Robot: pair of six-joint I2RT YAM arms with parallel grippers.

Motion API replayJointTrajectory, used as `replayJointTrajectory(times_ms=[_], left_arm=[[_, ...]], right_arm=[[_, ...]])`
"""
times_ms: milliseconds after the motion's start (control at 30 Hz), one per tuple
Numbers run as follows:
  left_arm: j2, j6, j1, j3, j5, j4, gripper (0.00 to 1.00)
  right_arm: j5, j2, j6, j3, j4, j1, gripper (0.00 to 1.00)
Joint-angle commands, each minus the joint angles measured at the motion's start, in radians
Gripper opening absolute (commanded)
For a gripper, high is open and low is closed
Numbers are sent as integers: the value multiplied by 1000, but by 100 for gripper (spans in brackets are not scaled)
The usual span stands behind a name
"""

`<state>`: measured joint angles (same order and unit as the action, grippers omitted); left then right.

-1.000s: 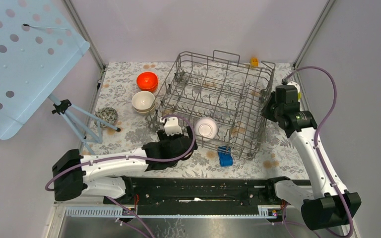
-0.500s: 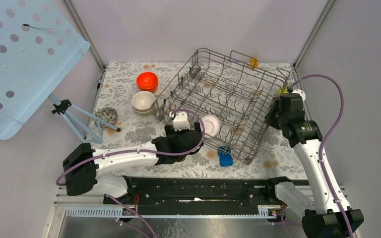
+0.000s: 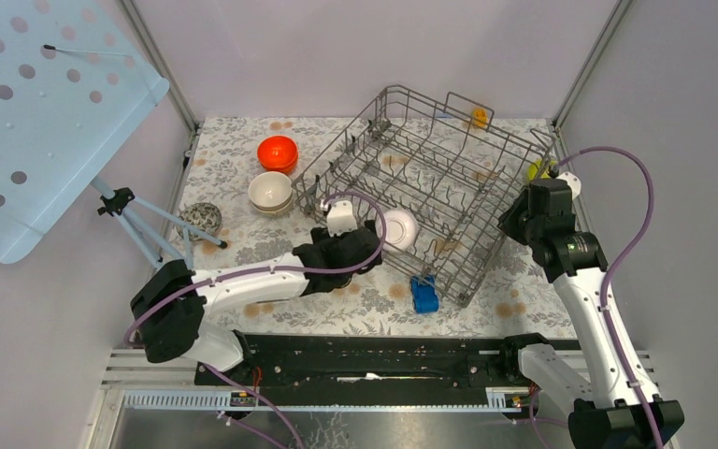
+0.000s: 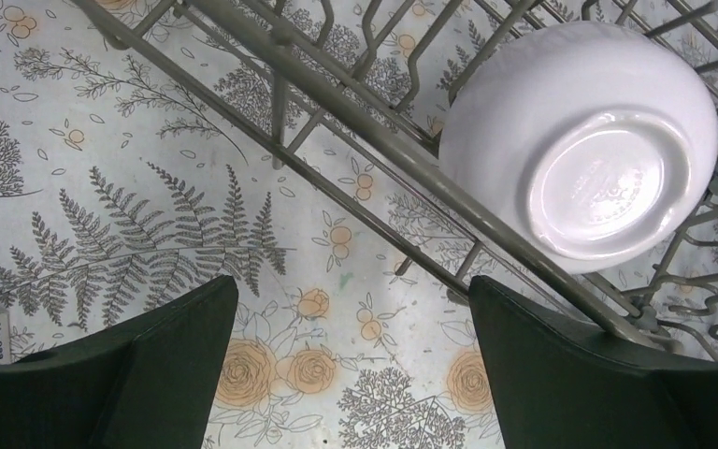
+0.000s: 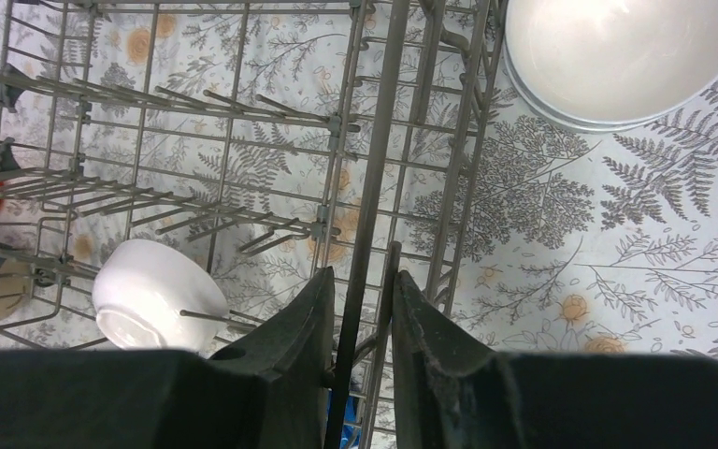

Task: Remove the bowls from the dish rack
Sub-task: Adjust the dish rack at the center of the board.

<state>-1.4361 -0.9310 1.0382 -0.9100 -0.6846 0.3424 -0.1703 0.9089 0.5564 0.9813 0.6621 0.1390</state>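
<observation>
The grey wire dish rack (image 3: 435, 173) stands tilted, its right side raised off the table. My right gripper (image 3: 516, 213) is shut on a rim wire of the rack (image 5: 374, 140); the wire runs between its jaws (image 5: 360, 281). One white bowl (image 3: 399, 231) lies on its side in the rack's near left corner, also seen as a white bowl (image 5: 154, 285) in the right wrist view. My left gripper (image 3: 366, 249) is open just outside that corner. In its wrist view the bowl (image 4: 589, 140) shows its base behind rack wires (image 4: 271, 84), up and right of the open left gripper (image 4: 351, 309).
An orange bowl (image 3: 278, 152) and stacked beige bowls (image 3: 270, 192) sit left of the rack, a speckled ball (image 3: 204, 220) left of them. A blue toy car (image 3: 423, 295) lies at the rack's near corner. A tripod (image 3: 140, 224) stands far left.
The rack has swung round with my right gripper. The white bowl stayed in about the same place. My left arm reached forward toward it.
</observation>
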Motion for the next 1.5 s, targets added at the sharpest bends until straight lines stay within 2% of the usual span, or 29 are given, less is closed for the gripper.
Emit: replayJointTrajectory(times_ms=[0, 233, 400, 567, 767, 900, 1100, 1300, 1467], left_arm=[[-12, -12, -74, -72, 3, -172, 98], [-10, 51, -126, -99, 43, -216, 97], [27, 60, -135, -107, 72, -187, 98], [152, -15, -135, -8, 130, -158, 98], [300, -117, -128, 90, 213, -135, 98], [333, -178, -72, 93, 193, -136, 99], [203, -262, 44, -18, 102, -140, 99], [50, -296, 53, -103, 87, -170, 98], [-32, -272, 29, -140, 97, -179, 88]], right_arm=[[311, -35, 85, 1, -110, 22, 16], [373, -41, 132, -32, -146, 22, 28], [330, -36, 92, 0, -115, 22, 48], [296, -39, 52, 36, -86, 22, 70], [316, -45, 43, 62, -72, 22, 83], [307, -54, 23, 102, -35, 22, 91], [294, -97, 32, 110, -10, 22, 96], [300, -137, 40, 108, -7, 22, 96], [314, -158, 39, 108, -7, 22, 96]])
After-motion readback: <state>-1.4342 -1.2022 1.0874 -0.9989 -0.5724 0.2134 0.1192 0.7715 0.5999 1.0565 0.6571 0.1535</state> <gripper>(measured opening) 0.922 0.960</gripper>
